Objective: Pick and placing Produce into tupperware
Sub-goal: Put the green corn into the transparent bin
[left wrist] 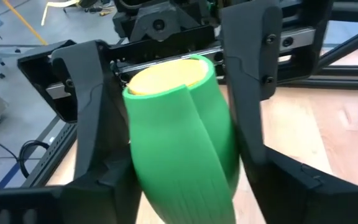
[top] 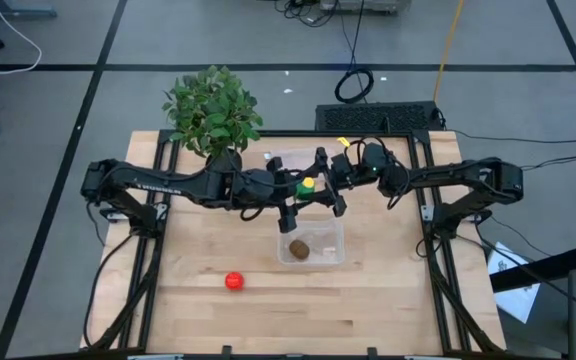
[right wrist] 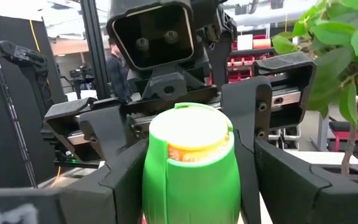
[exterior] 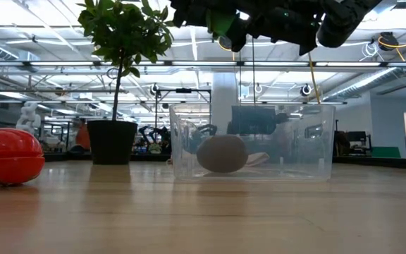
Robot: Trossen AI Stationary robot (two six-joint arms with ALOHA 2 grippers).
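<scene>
Carrying surface: wood table [top: 388, 300]; both arms reach in from its left and right edges and meet over the middle.
Plant [top: 213, 110]: back edge, toward the left corner. Not part of the job, and clear of the meeting point.
Left gripper [top: 296, 190]: mid-air over the table centre, just behind the tub. Grasping the green piece; in its wrist view its own fingers press both flanks.
Right gripper [top: 326, 185]: nose to nose with the left one, fingers flanking the same piece. Can't tell whether it is pinching or only bracketing.
Tub [top: 340, 240]: clear tupperware, centre of the table, slightly right, sitting flat. Open top faces the grippers, so a drop from above works.
Red [top: 234, 281]: alone on the boards near the front edge, left of the tub and well apart from it. Not yet packed.
Kiwi [top: 298, 249]: brown one, already inside the tub, at its left side.
Green [top: 308, 184]: held aloft between the two grippers, yellow end showing, above and just behind the tub's back wall.
Read: looks like a mid-air handover, probably so the arm with better reach over the tub does the drop.
Risk: if both let go together, green falls behind the tub rather than in it.
Progress: one of three in.
</scene>
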